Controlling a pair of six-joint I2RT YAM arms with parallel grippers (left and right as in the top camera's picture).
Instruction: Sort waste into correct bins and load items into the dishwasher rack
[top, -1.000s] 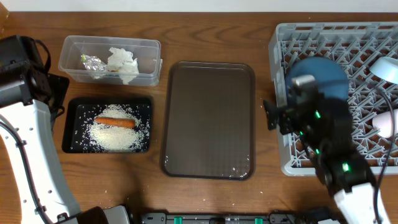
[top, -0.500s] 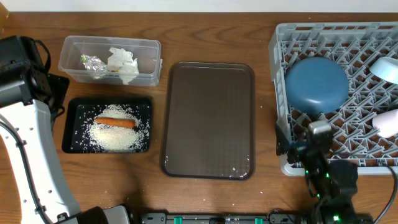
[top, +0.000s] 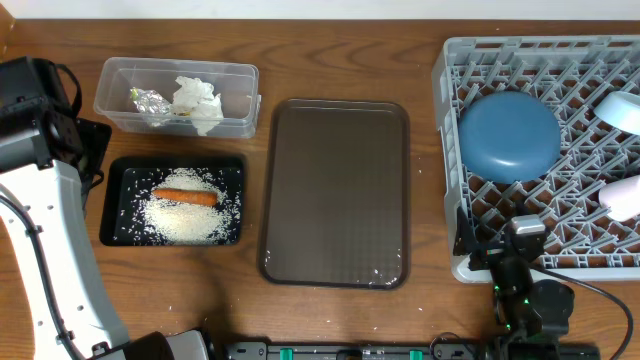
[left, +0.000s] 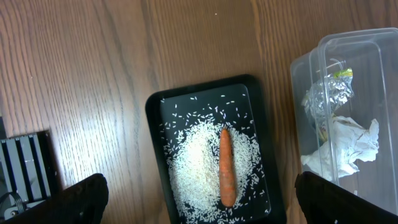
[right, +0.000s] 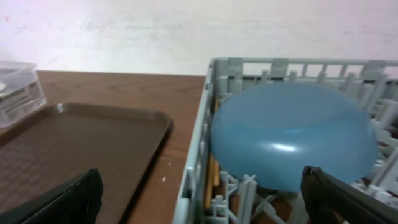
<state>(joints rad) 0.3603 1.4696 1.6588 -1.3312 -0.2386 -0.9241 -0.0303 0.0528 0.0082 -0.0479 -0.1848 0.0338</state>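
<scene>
2 empty grippers, jaws wide: left gripper (left: 202, 202) above carrot (left: 227, 167) and rice (left: 191, 165), right gripper (right: 205, 199) facing dark-blue bowl (right: 292, 134) in rack (right: 195, 158).

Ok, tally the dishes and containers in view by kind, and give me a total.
Bowls: 2, dark-blue bowl and light-blue bowl
Cups: 1, white cup
Trays: 2, black tray and brown tray
Tubs: 1, clear tub
Racks: 1, grey rack
Total: 7
</scene>
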